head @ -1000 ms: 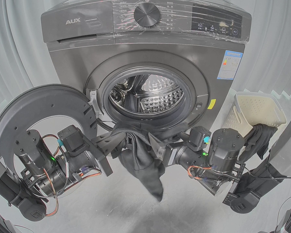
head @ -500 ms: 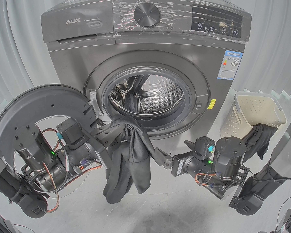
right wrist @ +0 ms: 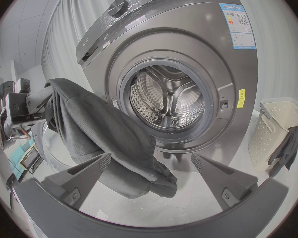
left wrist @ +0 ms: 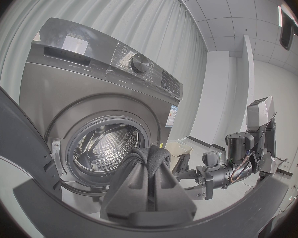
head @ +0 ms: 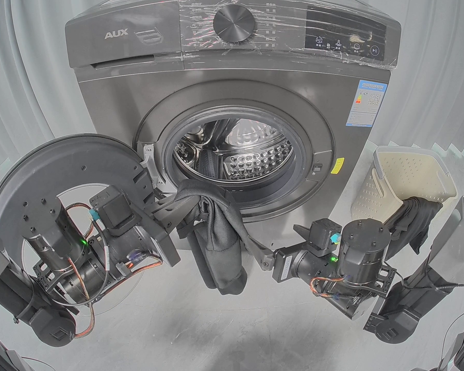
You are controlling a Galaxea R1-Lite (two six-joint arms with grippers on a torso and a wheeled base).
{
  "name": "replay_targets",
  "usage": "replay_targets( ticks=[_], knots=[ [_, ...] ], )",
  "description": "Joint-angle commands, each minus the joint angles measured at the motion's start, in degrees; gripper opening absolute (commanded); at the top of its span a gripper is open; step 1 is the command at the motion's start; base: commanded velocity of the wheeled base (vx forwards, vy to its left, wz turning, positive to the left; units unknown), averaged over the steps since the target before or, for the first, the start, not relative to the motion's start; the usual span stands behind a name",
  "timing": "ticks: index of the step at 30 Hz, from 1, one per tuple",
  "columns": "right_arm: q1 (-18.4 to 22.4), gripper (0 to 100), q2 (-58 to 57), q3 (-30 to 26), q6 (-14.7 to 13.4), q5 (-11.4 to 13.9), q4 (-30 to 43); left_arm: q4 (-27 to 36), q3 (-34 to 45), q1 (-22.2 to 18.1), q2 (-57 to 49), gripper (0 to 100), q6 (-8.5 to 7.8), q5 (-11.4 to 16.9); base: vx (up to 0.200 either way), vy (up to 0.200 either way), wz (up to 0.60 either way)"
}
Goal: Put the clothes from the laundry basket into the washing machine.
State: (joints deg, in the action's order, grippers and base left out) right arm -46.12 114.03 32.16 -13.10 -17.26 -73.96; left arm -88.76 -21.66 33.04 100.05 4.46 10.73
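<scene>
- My left gripper [head: 192, 211] is out in front of the washing machine [head: 232, 83], near the lower left of its round opening [head: 233, 153]. Its jaws are pinched on a dark garment [head: 219, 243].
- The garment is bunched over the top of my left fingers [left wrist: 129, 189]. The rest hangs down toward the floor [head: 201, 325], just in front of and below the opening's lower lip, outside the drum.
- My right gripper [head: 259, 253] sits lower, to the right of the hanging cloth, with its jaws spread wide. I cannot tell whether a fingertip touches the fabric.
- The machine's door [head: 62, 166] stands swung open on the left, behind my left arm.
- The laundry basket [head: 415, 173] stands on the floor to the right of the machine, with a second dark garment [head: 415, 217] draped over its near rim.
</scene>
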Motion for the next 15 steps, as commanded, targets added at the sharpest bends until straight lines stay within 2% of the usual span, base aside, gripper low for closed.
replay_targets(
  ticks=[1, 4, 7, 15],
  knots=[
    [-0.6, 100, 0.2, -0.2, 0.0, 0.1, 0.0, 0.0, -0.6, 0.0, 0.4, 0, 0.02, -0.1, 0.000, 0.000, 0.00],
    [-1.3, 100, 0.3, -0.8, 0.0, 1.0, -0.1, 0.1, -0.9, 0.0, 0.7, 0, 0.02, -0.4, 0.000, 0.000, 0.00],
    [-2.7, 100, 0.4, -1.0, -0.1, 1.8, -0.2, 0.1, -2.0, 0.0, 1.1, 0, 0.02, -2.1, 0.000, 0.000, 0.00],
    [-4.3, 100, 3.0, 0.7, 0.0, 1.8, -1.1, 0.0, -5.4, 0.0, 4.3, 0, -0.07, -3.8, 0.000, 0.000, 0.00]
  ],
)
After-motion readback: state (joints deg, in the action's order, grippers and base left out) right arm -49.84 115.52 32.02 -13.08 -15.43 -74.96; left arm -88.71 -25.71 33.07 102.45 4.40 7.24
